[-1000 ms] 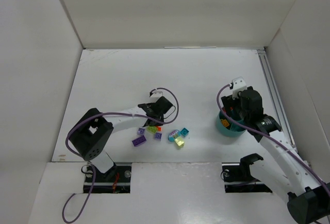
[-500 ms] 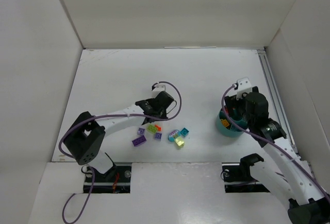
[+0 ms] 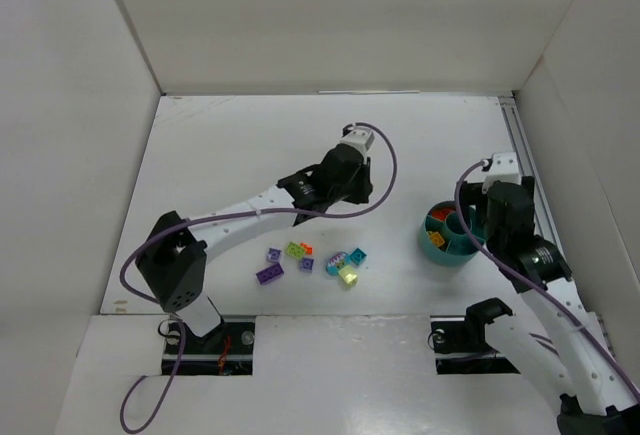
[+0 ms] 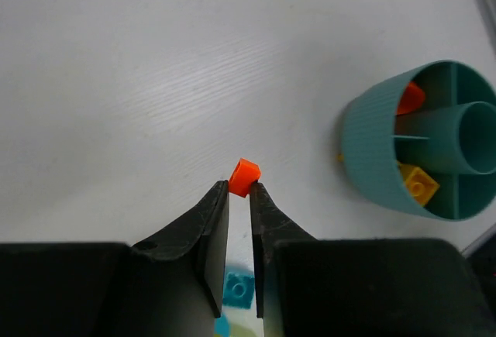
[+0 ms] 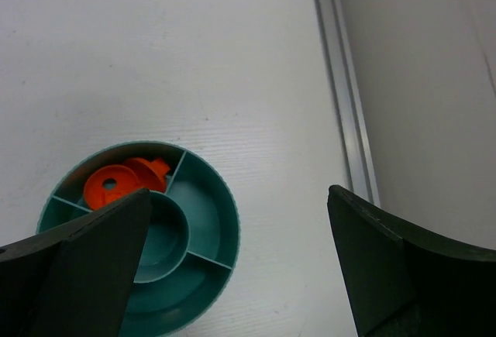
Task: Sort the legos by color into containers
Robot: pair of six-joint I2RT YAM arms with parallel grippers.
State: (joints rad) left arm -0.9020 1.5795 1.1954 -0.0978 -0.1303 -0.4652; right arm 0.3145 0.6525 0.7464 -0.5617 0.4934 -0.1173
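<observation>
My left gripper is shut on a small orange lego, pinched at the fingertips above the table, left of the bowl. The round teal bowl with wedge compartments stands at the right; its ribbed wall shows in the left wrist view. One compartment holds orange pieces, another a yellow brick. My right gripper is open and empty, above the bowl's right rim. Loose legos lie near the front: purple, lime, teal, translucent yellow.
White walls enclose the table on three sides. A metal rail runs along the right edge, close to the bowl. A teal brick lies under my left fingers.
My left gripper has lifted from the lego pile and moved up and right toward the bowl, carrying the orange lego. My right gripper has drawn back to the right, off the bowl.
</observation>
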